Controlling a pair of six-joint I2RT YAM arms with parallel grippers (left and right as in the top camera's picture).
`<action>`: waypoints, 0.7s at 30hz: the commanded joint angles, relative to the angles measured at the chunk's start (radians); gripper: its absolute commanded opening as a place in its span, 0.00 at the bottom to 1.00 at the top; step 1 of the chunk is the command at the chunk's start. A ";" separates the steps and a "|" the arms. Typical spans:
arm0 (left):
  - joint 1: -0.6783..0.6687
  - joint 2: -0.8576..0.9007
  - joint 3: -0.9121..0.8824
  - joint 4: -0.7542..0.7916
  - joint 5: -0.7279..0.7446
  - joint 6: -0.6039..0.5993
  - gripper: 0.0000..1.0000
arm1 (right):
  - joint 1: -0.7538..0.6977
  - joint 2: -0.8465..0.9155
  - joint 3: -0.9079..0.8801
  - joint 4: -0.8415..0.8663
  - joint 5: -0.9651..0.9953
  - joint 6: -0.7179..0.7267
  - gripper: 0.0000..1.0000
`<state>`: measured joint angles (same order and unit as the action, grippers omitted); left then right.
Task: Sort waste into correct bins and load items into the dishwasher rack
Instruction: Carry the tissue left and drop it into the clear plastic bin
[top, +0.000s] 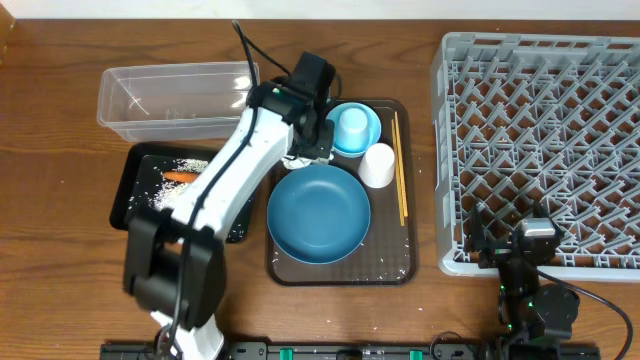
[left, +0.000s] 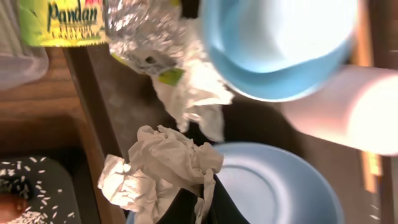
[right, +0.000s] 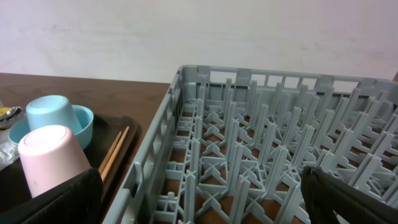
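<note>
At the near edge, the right gripper (top: 536, 238) hangs over the rack's (top: 540, 130) near wall with its jaws spread wide, holding nothing. Left of the rack, the brown tray (top: 340, 270) carries the dish (top: 320, 213) on its near half, with a few rice grains scattered around it. Further left, the black tray (top: 125, 190) holds rice (top: 160, 195) and the carrot (top: 180, 176).

Just beyond the dish, at the brown tray's left edge, the left gripper (left: 199, 190) is pressed together, pinching the tissue (left: 165, 162). The wrapper (left: 62, 22) lies just past the tissue, its silver inside showing. To its right, the pink cup (top: 377, 165) stands upside down, touching the dish's far rim. Behind it, the blue cup (top: 352, 125) sits upside down in the bowl (top: 372, 138). The chopsticks (top: 399, 170) lie along the tray's right side. Farthest off, the clear box (top: 175, 100) sits behind the black tray.
</note>
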<state>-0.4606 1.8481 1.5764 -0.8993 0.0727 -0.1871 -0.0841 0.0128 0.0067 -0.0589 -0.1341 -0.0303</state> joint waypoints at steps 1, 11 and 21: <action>-0.014 -0.072 -0.007 -0.009 0.002 -0.018 0.06 | 0.020 -0.002 -0.001 -0.005 0.003 -0.008 0.99; -0.009 -0.245 -0.007 0.107 -0.232 -0.020 0.06 | 0.020 -0.002 -0.001 -0.004 0.003 -0.008 0.99; 0.155 -0.186 -0.008 0.434 -0.511 -0.020 0.07 | 0.020 -0.002 -0.001 -0.005 0.003 -0.008 0.99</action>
<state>-0.3668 1.6180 1.5764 -0.4957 -0.3416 -0.2066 -0.0841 0.0128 0.0067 -0.0593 -0.1341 -0.0303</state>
